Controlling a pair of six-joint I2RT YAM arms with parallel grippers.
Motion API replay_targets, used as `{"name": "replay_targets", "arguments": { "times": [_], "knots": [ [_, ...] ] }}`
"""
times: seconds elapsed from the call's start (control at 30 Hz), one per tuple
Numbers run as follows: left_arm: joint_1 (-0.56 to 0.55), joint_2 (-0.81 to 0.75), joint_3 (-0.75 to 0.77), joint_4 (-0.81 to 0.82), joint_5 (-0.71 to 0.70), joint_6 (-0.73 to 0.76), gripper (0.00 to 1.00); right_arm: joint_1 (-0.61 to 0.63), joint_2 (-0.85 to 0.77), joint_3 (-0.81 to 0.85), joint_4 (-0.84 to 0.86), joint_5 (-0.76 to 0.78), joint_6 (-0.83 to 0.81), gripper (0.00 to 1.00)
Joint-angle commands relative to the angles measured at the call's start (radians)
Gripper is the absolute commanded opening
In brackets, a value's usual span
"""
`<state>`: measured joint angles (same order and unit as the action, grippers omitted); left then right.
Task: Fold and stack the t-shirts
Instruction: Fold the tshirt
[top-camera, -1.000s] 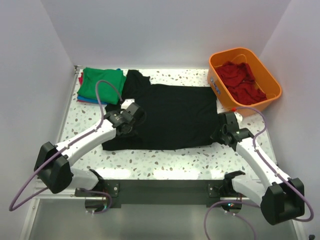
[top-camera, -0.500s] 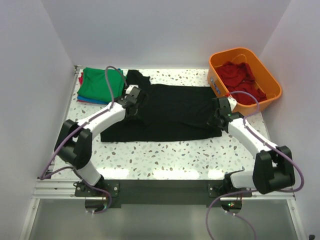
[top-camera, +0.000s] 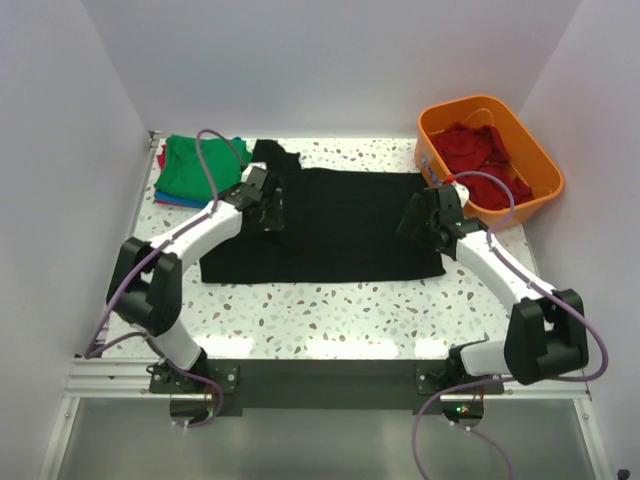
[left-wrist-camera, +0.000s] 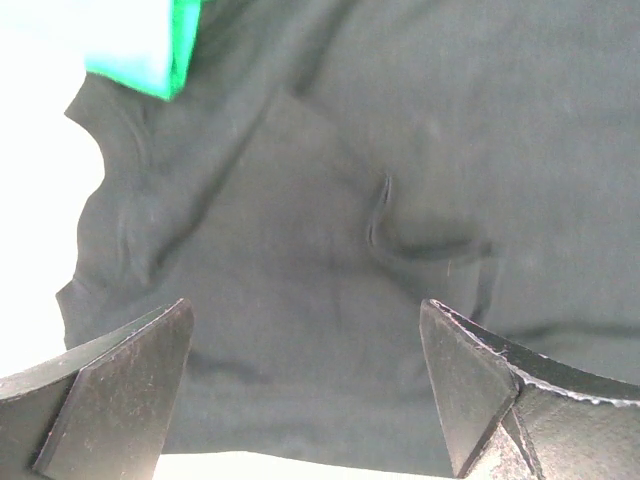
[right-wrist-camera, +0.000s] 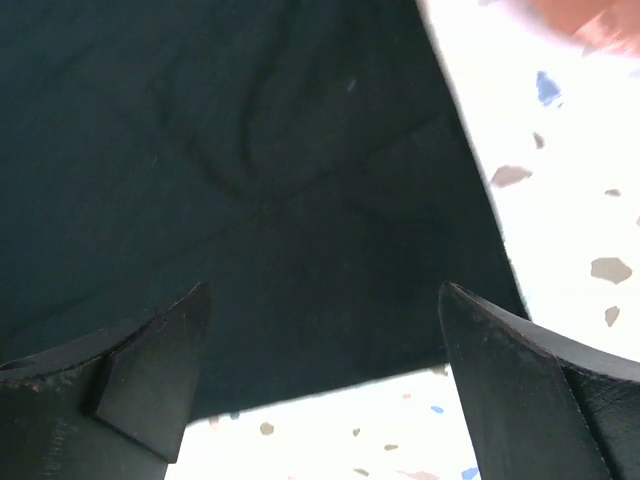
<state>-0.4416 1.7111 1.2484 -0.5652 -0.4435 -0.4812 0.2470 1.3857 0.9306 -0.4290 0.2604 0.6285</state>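
Note:
The large black t-shirt (top-camera: 340, 225) lies flat across the middle of the table, one sleeve pointing to the back left. My left gripper (top-camera: 268, 205) hovers over its left part, open and empty, with black cloth (left-wrist-camera: 330, 180) under the jaws (left-wrist-camera: 305, 325). Over the shirt's right edge my right gripper (top-camera: 417, 218) is also open and empty (right-wrist-camera: 322, 300), with black cloth (right-wrist-camera: 230, 150) below. A folded green t-shirt (top-camera: 200, 165) tops a stack at the back left, its corner showing in the left wrist view (left-wrist-camera: 140, 45). Red shirts (top-camera: 482, 160) lie crumpled in the tub.
The orange plastic tub (top-camera: 540, 165) stands at the back right, just beyond the right gripper. Blue and red folded cloth edges (top-camera: 170, 200) peek out under the green shirt. White walls close in the table on three sides. Speckled tabletop (top-camera: 330, 310) shows in front of the black shirt.
Both grippers went from shut on the black shirt's cloth to open, after moving toward the back of the table. The shirt's front edge now lies farther back.

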Motion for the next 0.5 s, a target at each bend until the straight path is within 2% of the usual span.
{"name": "replay_targets", "arguments": {
  "times": [0.0, 0.1, 0.2, 0.37, 0.47],
  "knots": [
    [-0.003, -0.126, -0.136, 0.051, 0.098, -0.043, 1.0, 0.021, -0.092, -0.056, 0.03, -0.088, -0.03, 0.99],
    [-0.003, -0.208, -0.251, 0.125, 0.161, -0.075, 1.0, 0.047, -0.09, -0.11, 0.078, -0.136, -0.05, 0.99],
    [-0.003, -0.209, -0.308, 0.148, 0.147, -0.108, 1.0, 0.092, -0.008, -0.085, 0.11, -0.15, -0.081, 0.99],
    [-0.002, -0.121, -0.346, 0.189, 0.164, -0.164, 1.0, 0.115, 0.148, -0.021, 0.135, -0.124, -0.104, 0.99],
    [-0.002, -0.074, -0.348, 0.148, 0.178, -0.22, 1.0, 0.117, 0.167, -0.045, 0.108, -0.107, -0.086, 0.99]
  ]
}}
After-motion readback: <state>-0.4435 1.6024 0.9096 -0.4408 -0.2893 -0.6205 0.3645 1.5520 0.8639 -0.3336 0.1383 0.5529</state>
